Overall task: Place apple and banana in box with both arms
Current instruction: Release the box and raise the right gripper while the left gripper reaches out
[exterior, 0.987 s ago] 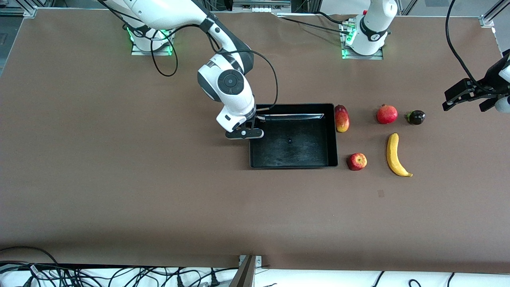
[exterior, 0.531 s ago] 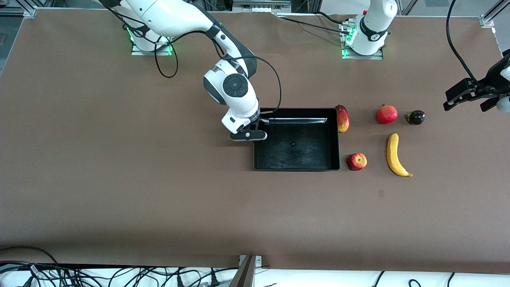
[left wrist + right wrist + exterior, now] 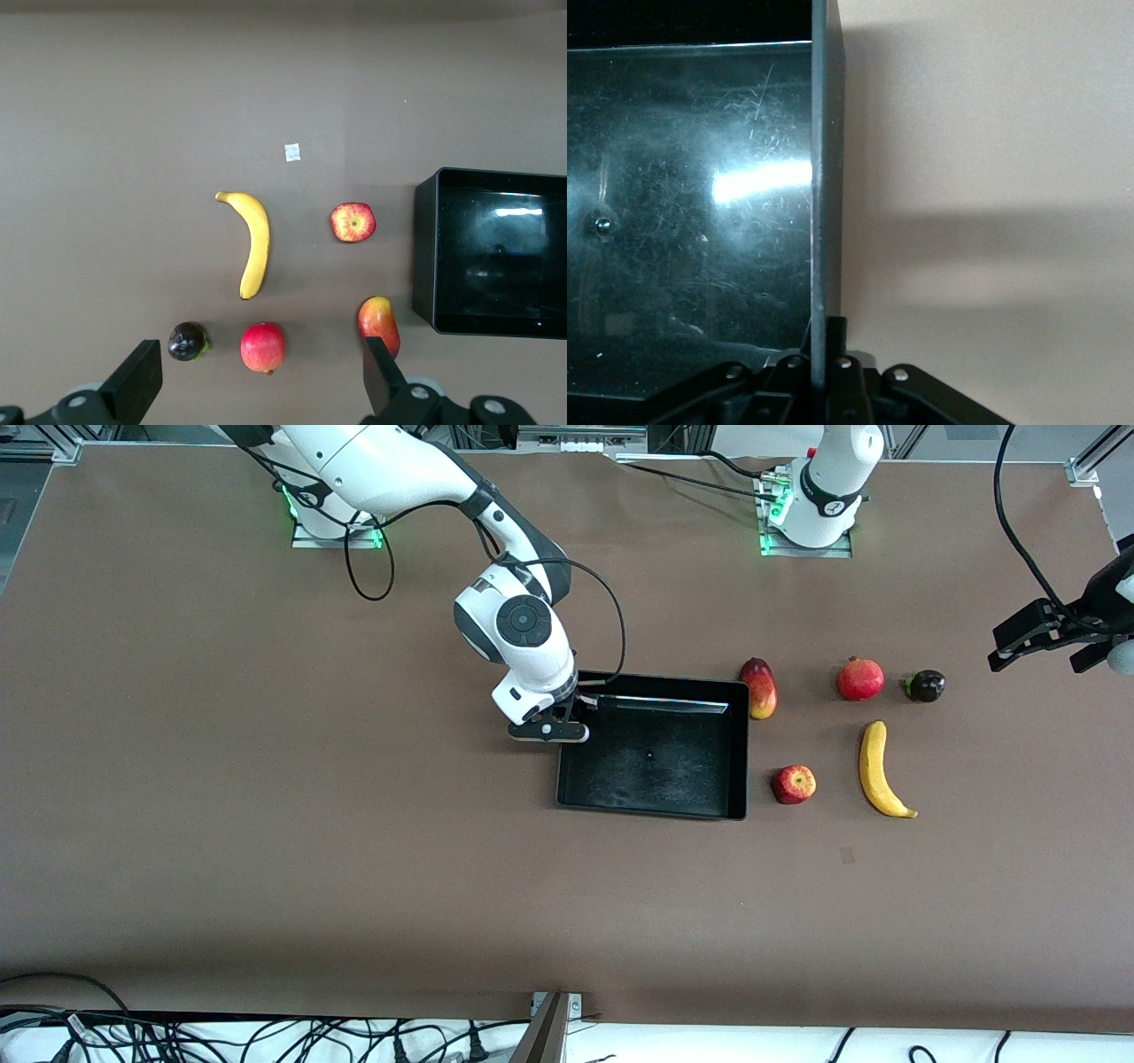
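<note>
Box [image 3: 737, 748] newly skewed, empty, in right gripper [image 3: 567, 713]

The right arm reaches out from its base with its wrist bent down, the right pincer [image 3: 567, 717] clamped shut on the wall of the box [image 3: 740, 744], while the left arm waits raised at its end of the table, the left pincer [image 3: 1045, 646] spread wide.

A mango [image 3: 759, 688], pomegranate [image 3: 860, 679] and dark mangosteen [image 3: 925, 685] lie on the table [image 3: 266, 779].
</note>
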Robot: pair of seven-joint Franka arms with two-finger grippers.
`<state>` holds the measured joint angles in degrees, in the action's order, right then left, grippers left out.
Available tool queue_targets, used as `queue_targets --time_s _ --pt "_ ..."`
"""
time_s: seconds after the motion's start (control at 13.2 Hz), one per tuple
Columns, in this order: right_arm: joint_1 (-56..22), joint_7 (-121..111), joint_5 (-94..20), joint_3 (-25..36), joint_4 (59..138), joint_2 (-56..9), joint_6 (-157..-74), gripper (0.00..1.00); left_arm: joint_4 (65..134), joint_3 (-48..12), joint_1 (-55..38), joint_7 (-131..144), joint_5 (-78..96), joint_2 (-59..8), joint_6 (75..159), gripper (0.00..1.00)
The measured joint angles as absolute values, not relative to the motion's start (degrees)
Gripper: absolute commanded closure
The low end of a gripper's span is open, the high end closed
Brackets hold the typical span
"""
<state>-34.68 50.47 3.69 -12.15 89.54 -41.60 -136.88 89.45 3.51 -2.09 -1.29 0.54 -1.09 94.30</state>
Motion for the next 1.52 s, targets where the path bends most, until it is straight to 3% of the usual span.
queue_targets --time_s 0.08,0.46,0.68,1.06,1.52 --pt "-34.72 50.55 3.7 -12.15 89.54 -41.77 -137.49 0.0 89.45 3.51 -2.09 -1.29 0.54 -1.1 94.3 0.0" --pt "-35.65 50.56 4.98 -12.16 88.25 -41.53 -138.9 0.0 89.46 3.51 -2.09 -1.29 0.54 -1.53 94.3 0.0" --pt "-35.42 50.55 5.08 -10.26 86.76 -37.97 -137.39 0.0 89.46 3.51 -2.09 -1.29 0.54 -1.83 94.31 0.0" --pt "-32.59 49.59 5.08 -3.63 86.04 -25.17 -125.59 0.0 89.54 3.51 -2.1 -1.29 0.54 -3.41 94.54 0.0" --pt "-31.38 29.98 -1.73 9.93 86.17 -15.63 -107.3 0.0 89.8 3.5 -2.09 -1.29 0.6 -12.94 106.71 0.0"
